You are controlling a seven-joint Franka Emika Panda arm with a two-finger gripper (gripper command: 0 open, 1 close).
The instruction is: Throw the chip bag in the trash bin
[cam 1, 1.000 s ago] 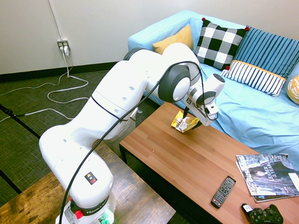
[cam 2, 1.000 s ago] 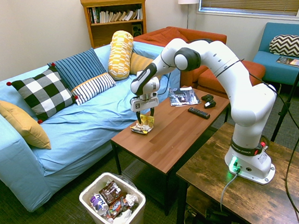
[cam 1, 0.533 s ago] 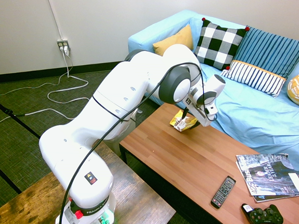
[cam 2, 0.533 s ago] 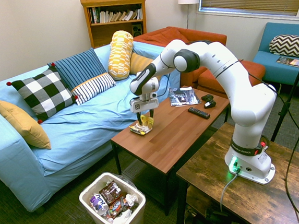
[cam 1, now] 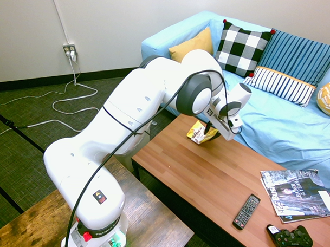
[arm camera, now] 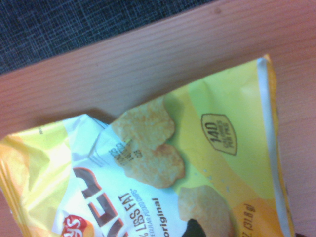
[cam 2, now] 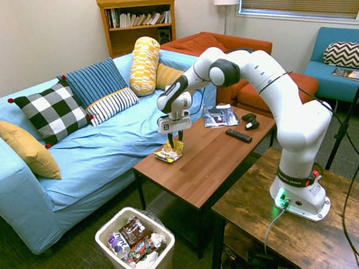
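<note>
Gripper [cam 2: 175,138] pointed steeply down onto chip bag [cam 2: 170,151] at the coffee table's [cam 2: 213,163] sofa-side corner, jaw width unclear at this range; trash bin [cam 2: 137,253] waits on the floor below.

One chip bag [cam 2: 170,152] lies on the coffee table [cam 2: 213,157], with one remote [cam 2: 238,135], one game controller [cam 1: 289,238] and one magazine [cam 1: 295,202]. One trash bin [cam 2: 136,248] stands on the floor. Six cushions line the blue sofa [cam 2: 75,162].
</note>
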